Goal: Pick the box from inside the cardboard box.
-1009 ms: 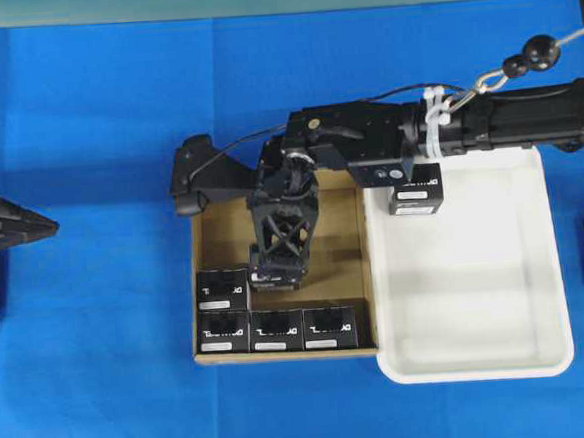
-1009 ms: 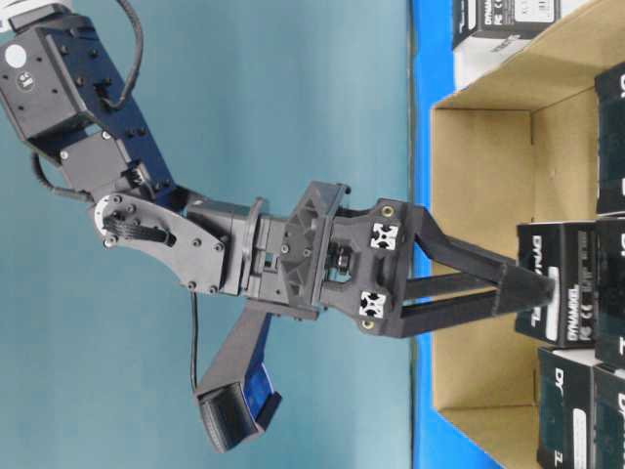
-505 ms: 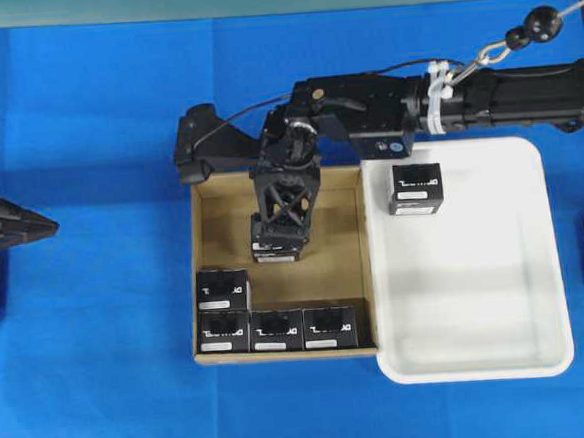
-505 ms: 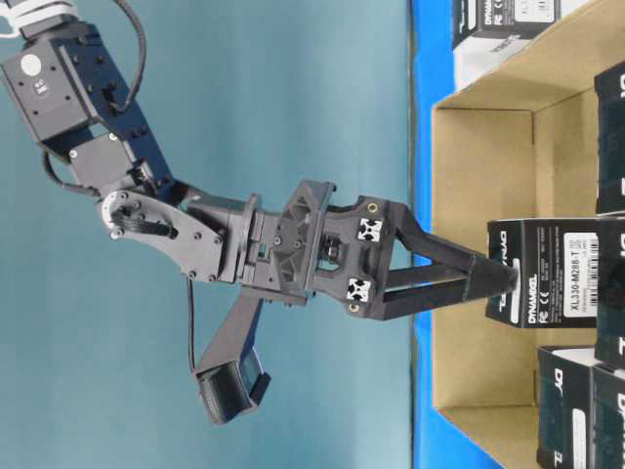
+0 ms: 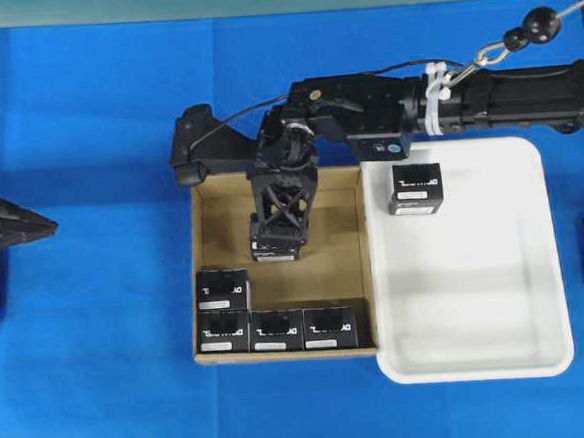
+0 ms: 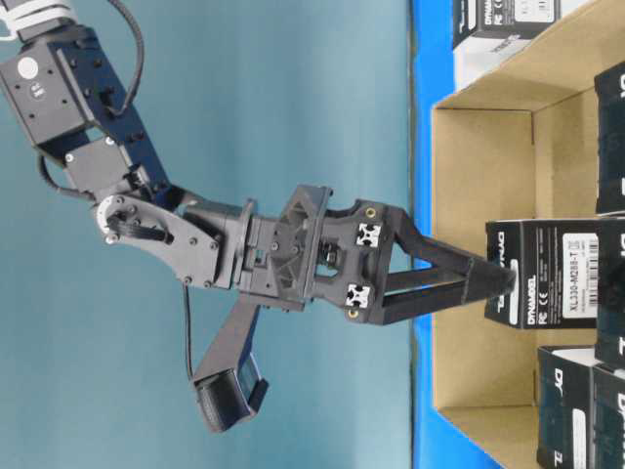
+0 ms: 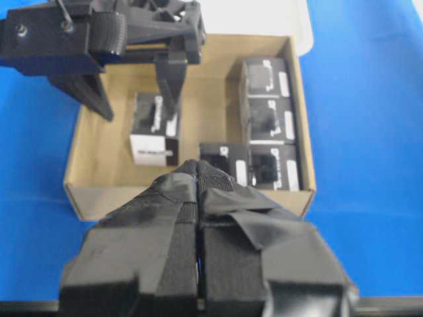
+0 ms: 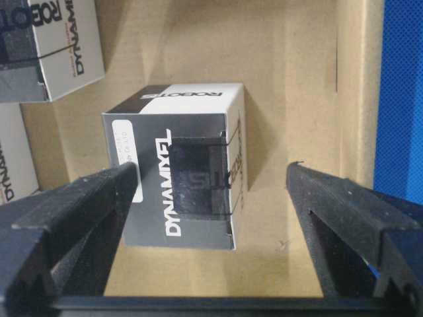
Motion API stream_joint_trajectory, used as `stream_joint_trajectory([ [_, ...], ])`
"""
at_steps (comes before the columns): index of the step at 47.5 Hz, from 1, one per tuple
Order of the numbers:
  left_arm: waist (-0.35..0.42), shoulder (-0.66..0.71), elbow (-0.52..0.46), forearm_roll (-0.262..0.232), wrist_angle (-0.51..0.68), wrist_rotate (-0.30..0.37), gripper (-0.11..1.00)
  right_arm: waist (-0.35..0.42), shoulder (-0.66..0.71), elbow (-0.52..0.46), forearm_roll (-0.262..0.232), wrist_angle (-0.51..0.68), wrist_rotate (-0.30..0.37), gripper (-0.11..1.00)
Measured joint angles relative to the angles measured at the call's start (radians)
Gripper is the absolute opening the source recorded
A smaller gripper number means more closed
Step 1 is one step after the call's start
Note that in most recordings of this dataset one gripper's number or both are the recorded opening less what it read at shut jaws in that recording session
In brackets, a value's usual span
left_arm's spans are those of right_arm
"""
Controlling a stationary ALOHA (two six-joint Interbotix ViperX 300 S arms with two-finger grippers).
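Right pincer (image 8: 211, 198) agape around box (image 8: 178, 165)

A blue cloth (image 5: 99, 323) is covering the table, its weave showing as fine dots in the right wrist view. The cardboard box (image 5: 227, 223) is showing plain brown inside and out. The box (image 8: 182, 165) is displaying black faces with white "DYNAMIXEL" lettering, white on the sides and a white label; the other boxes (image 5: 275, 330) are showing the same black and white. The tray (image 5: 478, 296) is appearing plain white. Both arms (image 5: 485, 105) are showing matte black, with a white tie (image 5: 435, 109). The backdrop (image 6: 273, 98) is appearing teal.
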Motion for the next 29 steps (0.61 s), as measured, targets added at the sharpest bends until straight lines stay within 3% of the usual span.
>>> stream_joint_trajectory([
  [12, 0.0, -0.009, -0.003, 0.0, 0.0, 0.0, -0.07, -0.003, -0.023, -0.061, -0.003, 0.08, 0.029, 1.0],
  [29, 0.0, -0.014, -0.006, 0.0, 0.0, 0.0, -0.07, 0.012, -0.115, -0.236, -0.015, 0.342, 0.066, 1.0],
])
